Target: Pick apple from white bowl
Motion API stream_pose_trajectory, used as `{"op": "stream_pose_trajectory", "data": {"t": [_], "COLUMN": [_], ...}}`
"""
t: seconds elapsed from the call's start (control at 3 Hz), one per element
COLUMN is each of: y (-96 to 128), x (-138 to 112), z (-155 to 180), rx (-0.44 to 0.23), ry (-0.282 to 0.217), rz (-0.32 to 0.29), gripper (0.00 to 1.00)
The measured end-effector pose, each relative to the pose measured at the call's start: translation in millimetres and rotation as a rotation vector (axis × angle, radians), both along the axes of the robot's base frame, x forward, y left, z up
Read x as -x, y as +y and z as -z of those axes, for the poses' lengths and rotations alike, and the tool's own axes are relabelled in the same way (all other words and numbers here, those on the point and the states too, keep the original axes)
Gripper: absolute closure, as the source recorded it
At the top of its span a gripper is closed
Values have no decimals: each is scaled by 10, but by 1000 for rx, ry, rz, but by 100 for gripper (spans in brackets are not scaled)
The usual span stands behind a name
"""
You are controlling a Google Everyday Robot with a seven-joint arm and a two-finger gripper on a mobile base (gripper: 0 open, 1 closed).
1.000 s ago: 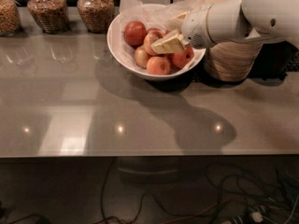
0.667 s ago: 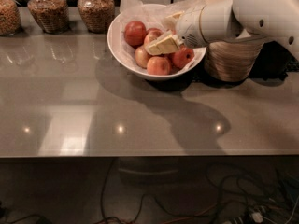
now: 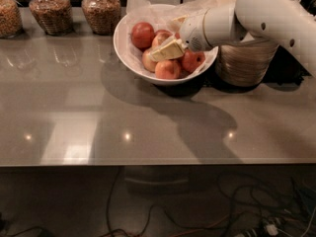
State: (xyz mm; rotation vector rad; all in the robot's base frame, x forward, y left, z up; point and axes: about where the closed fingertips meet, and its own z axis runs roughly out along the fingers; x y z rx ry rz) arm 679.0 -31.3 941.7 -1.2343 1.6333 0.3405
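Note:
The wide white bowl point(image 3: 122, 47), lined with crinkled white paper, stands at the back of the grey table and holds several red and yellow apples. A dark red apple point(image 3: 142, 34) lies at its left, and two more apples point(image 3: 168, 69) point(image 3: 193, 60) lie at the front. My gripper point(image 3: 163, 38) reaches in from the right on the white arm point(image 3: 266, 19). It is open and low among the apples. One cream finger point(image 3: 167, 50) lies across the middle of the pile, the other point(image 3: 178, 19) is near the far rim, and one apple point(image 3: 161, 36) sits between them.
A stack of beige bowls point(image 3: 244, 63) stands right of the white bowl, under my arm. Three glass jars of grains point(image 3: 10, 16) point(image 3: 49, 9) point(image 3: 101, 6) line the back left. The table's front edge point(image 3: 148, 163) runs across, with cables on the floor below.
My gripper has moved a little left and deeper into the bowl, over the middle apples. The apples and the bowl have not visibly moved.

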Motion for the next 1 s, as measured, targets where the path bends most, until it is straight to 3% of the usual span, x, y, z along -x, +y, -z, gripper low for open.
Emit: {"op": "stream_pose_trajectory", "data": {"t": [1.0], "y": [-44], "x": [-149], "z": [247], "rx": [21], "ry": [41], "rz": [34], "gripper": [35]}}
